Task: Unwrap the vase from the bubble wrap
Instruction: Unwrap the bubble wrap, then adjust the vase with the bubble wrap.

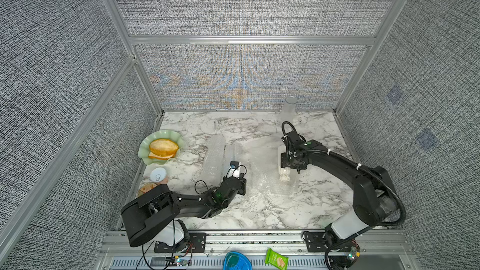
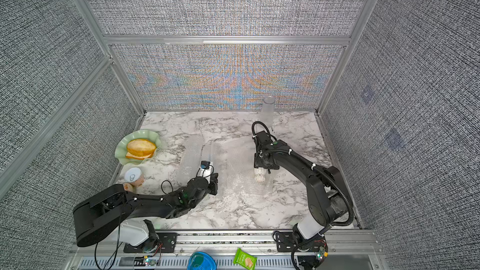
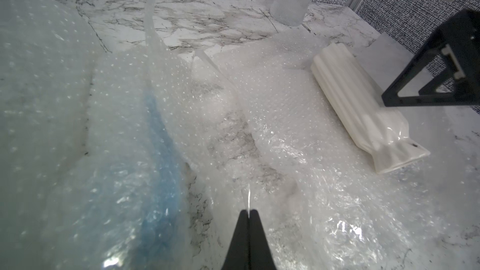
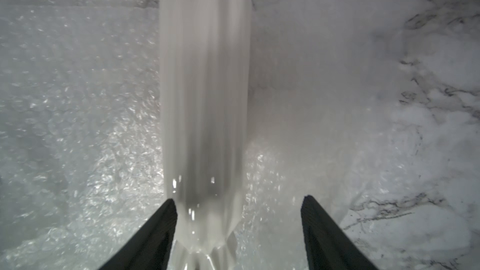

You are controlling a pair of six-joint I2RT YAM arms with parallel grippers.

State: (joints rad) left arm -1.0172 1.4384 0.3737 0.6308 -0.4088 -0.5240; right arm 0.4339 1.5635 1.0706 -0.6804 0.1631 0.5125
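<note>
Vase [image 1: 284, 175], white and fluted, lies on its side right of the table's [image 1: 259, 211] middle, resting on spread bubble wrap [image 3: 259, 100], with its neck toward the near edge. A glossy crinkled layer may cling round the neck; I cannot tell.

At the far left, a green scalloped plate [image 1: 145, 149] carrying bread [image 1: 163, 147] sits beside a lidded cup [image 1: 158, 175], both close to the left arm. A wide leftward pull could knock them.

Next, the left gripper [image 3: 248, 212] is pressed together, pinching only a thin edge of the wrap. I judge that hold fragile: a sharp tug could slip it free or tear the film.

Further right, the right gripper [image 4: 239, 200] is spread over the vase near the neck. 1 finger sits just beside its flank and the other stands well apart, so nothing restrains it. If the sheet were dragged leftward now, the vase would likely ride or roll with it, since the fluted body gives little resistance. A lopsided closing could also shove it sideways.

Behind the vase, a clear ribbed glass [image 1: 289, 107] stands against the back wall just beyond the right arm, so reaching farther risks toppling it.

Bare marble lies open along the near edge and to the right of the vase. The left side is crowded.
</note>
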